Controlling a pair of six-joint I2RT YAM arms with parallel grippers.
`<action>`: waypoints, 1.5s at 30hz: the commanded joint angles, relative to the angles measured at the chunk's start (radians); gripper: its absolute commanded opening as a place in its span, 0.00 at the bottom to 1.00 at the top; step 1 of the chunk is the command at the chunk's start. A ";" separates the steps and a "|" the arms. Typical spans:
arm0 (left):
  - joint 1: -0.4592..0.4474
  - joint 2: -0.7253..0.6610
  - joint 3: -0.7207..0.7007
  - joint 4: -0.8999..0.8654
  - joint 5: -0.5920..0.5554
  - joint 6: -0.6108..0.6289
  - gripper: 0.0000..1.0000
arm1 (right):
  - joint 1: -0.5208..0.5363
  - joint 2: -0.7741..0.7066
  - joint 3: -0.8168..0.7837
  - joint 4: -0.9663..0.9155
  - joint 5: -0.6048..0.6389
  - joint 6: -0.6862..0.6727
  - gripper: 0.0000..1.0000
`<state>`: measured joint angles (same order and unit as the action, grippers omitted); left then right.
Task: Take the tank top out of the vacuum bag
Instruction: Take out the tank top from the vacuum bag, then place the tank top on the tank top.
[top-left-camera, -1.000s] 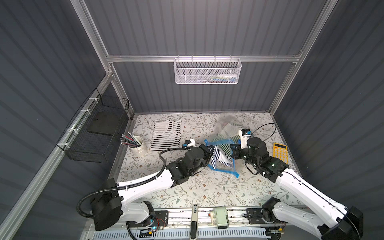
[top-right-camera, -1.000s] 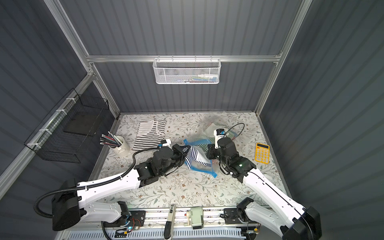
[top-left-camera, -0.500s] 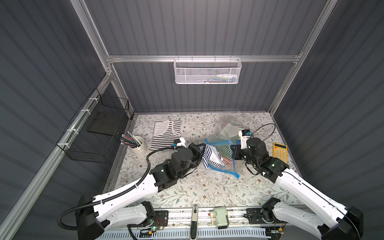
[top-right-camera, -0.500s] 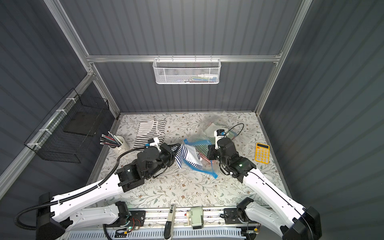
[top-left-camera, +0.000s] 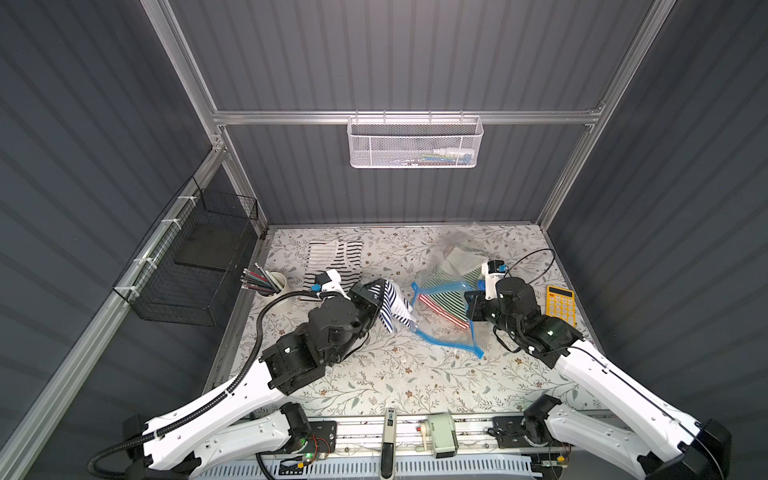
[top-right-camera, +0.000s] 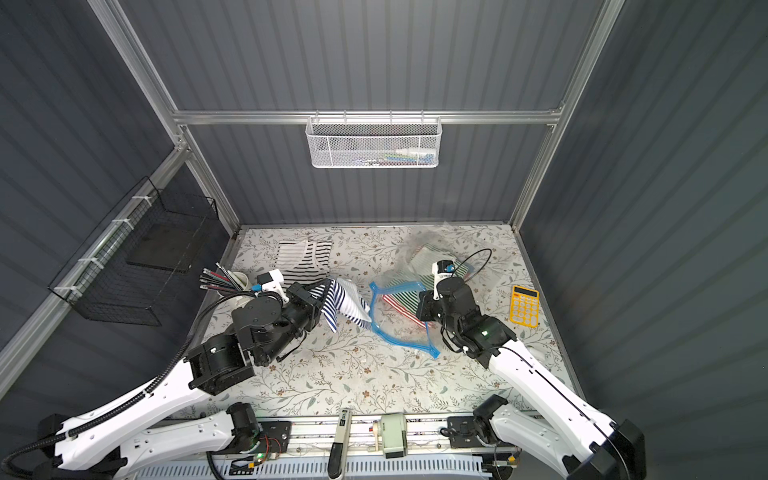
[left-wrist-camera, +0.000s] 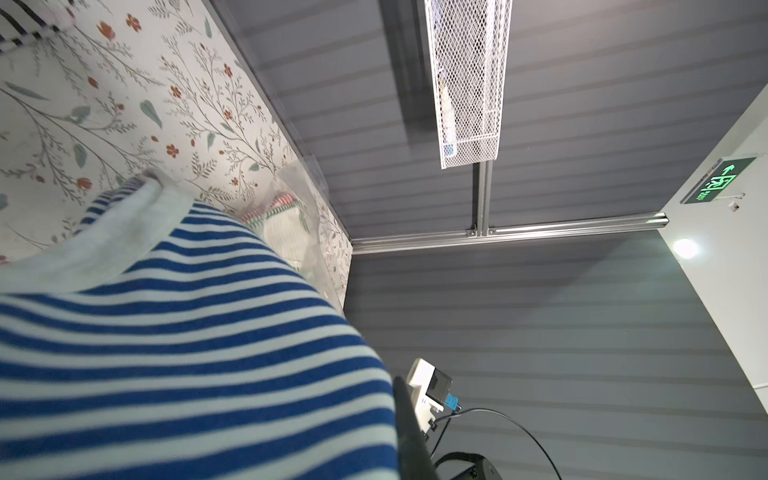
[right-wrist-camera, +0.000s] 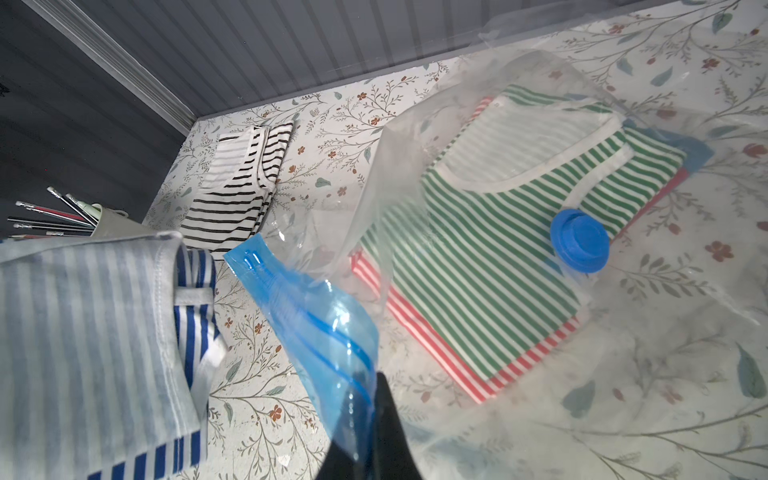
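**Both top views.** The left gripper (top-left-camera: 375, 296), jaws closed on the tank top (top-left-camera: 394, 309), holds the blue-and-white striped cloth bunched just left of the vacuum bag (top-left-camera: 455, 266). The bag lies right of centre on the flowered table (top-left-camera: 395, 374), and its blue zip strip (top-left-camera: 442, 334) gapes toward the cloth. The right gripper (top-left-camera: 473, 306) meets the bag at this blue-edged mouth, but the pinch itself is hard to make out here. A black-striped top (top-left-camera: 334, 264) lies flat at the far left, with a cup of pencils (top-left-camera: 272, 287) nearer, at the left edge. A yellow calculator (top-left-camera: 561, 305) sits at the right edge.

**Right wrist view only.** One dark finger (right-wrist-camera: 382, 432) is clamped on the zip strip (right-wrist-camera: 324, 332). Bare table separates the strip from the tank top (right-wrist-camera: 83, 332), so the cloth is clear of the mouth. A round blue valve cap (right-wrist-camera: 579, 241) sits on the clear film over a folded green-striped top (right-wrist-camera: 498, 249). That top is stacked on a red-striped top (right-wrist-camera: 436, 357), and both are inside the bag.

**Left wrist view only.** The tank top (left-wrist-camera: 187, 353) covers the jaws. Beyond it are the white mesh basket (left-wrist-camera: 465, 83) on the far wall and a green exit sign (left-wrist-camera: 719, 185); no other view shows the sign.
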<state>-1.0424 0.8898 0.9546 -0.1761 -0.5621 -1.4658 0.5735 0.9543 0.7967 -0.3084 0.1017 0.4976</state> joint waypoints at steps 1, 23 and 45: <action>-0.002 -0.028 0.004 -0.025 -0.084 0.048 0.00 | -0.003 -0.006 0.002 -0.013 0.001 0.009 0.00; 0.106 0.020 -0.009 0.053 -0.060 0.222 0.00 | -0.003 -0.033 -0.023 0.006 -0.020 0.024 0.00; 0.488 0.263 0.064 0.215 0.328 0.283 0.00 | -0.004 -0.049 -0.101 0.045 -0.073 0.081 0.00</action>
<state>-0.5682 1.1385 0.9466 0.0002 -0.2794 -1.2350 0.5735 0.9161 0.7094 -0.2832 0.0467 0.5640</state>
